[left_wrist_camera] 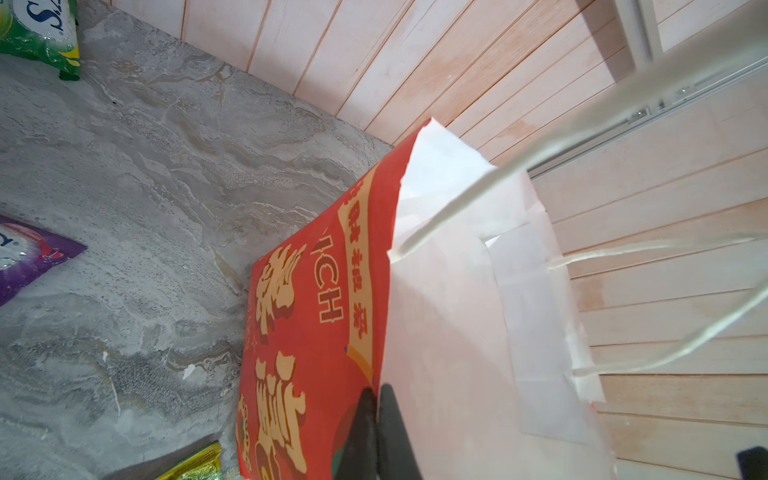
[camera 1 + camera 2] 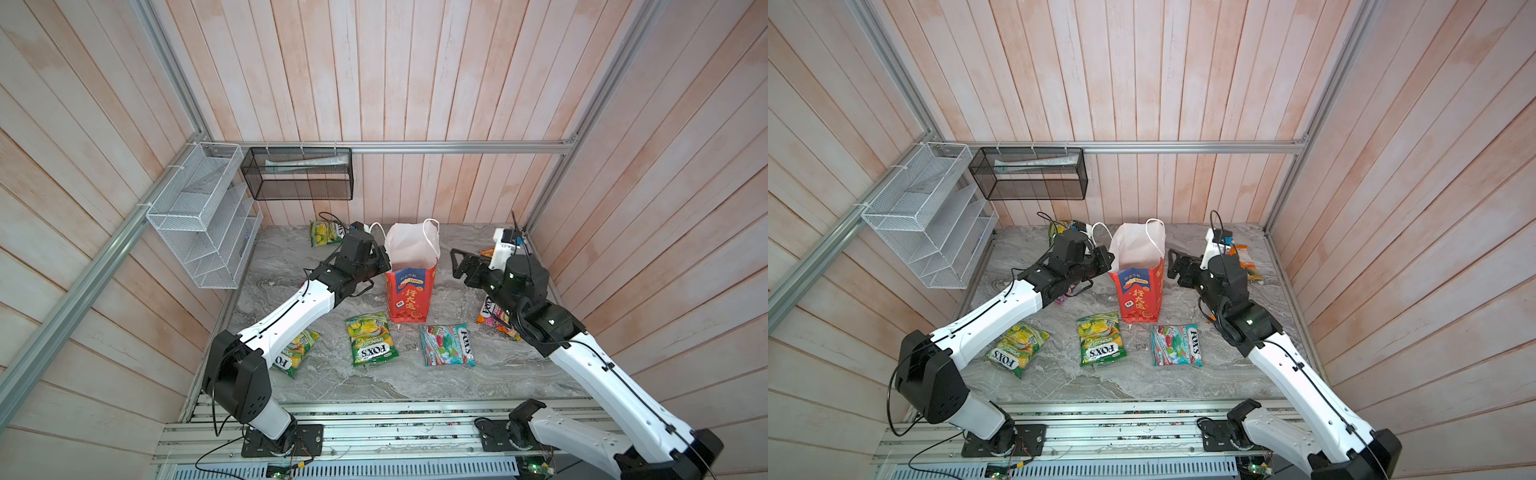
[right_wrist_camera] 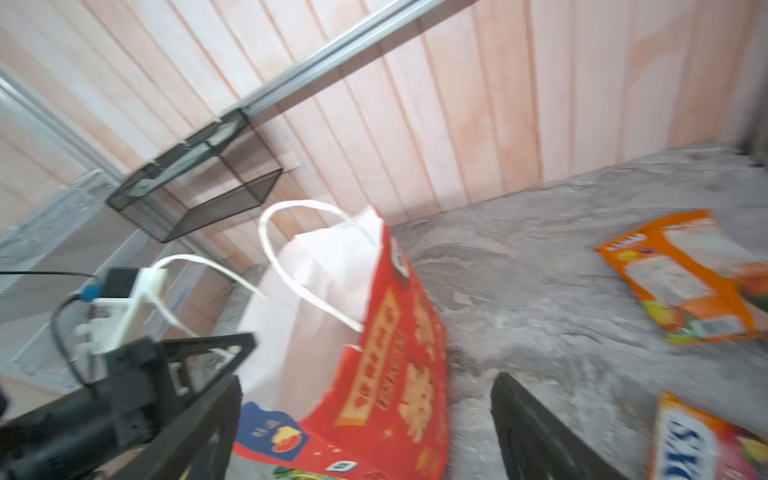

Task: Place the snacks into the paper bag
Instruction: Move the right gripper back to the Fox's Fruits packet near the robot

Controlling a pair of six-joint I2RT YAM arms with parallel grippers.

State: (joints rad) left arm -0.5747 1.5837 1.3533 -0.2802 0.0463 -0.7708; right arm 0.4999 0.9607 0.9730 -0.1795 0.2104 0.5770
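In both top views the paper bag (image 2: 409, 291) stands upright on the grey stone-look table (image 2: 415, 382), its mouth open and the white inside showing. The left gripper (image 2: 384, 261) is at the bag's left rim. The right gripper (image 2: 454, 264) hangs just right of the bag's top, clear of it, with its jaws spread and nothing between them.

Two snacks lie flat in front of the bag in the open: a green packet (image 2: 371, 338) and a teal packet (image 2: 446, 345). A second green packet (image 2: 296, 353), front-left of the bag, is partly under the left arm. A pink-and-orange packet (image 2: 494, 320) to the bag's right is mostly covered by the right arm. Behind the bag to the left sits a third green packet (image 2: 326, 232), and behind it to the right an orange packet (image 2: 1250, 266). In a top view a sliver of a purple packet (image 2: 1065, 298) peeks from under the left arm.

On the wall behind the bag hangs a black mesh basket (image 2: 297, 174), with a white wire rack (image 2: 199, 216) further left.

Left wrist view: the fingers (image 1: 392, 428) are pressed together on the bag's rim — one over the red outside, one over the white lining. The cord handles (image 1: 449, 208) cross the view.

Right wrist view, blurred: this gripper's fingers (image 3: 536, 432) stand wide apart, and the bag lies beyond them.
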